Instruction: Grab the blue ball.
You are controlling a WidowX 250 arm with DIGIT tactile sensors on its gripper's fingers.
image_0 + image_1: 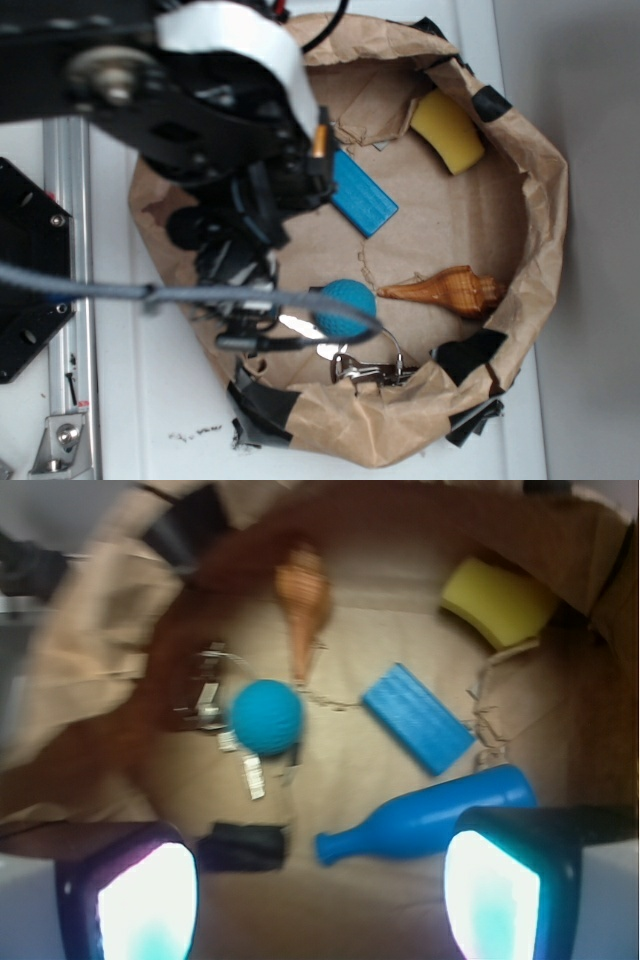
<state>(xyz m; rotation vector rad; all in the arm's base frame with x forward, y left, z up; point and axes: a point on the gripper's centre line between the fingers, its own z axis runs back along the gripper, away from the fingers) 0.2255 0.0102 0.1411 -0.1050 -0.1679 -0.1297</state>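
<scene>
Under the arm, the blue ball [345, 306] [267, 716] shows partly; wrist view blurred.

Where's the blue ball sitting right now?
In the wrist view the blue ball lies left of centre on the paper floor, just below the seashell tip and right of the metal clip, ahead of the open gripper.
</scene>
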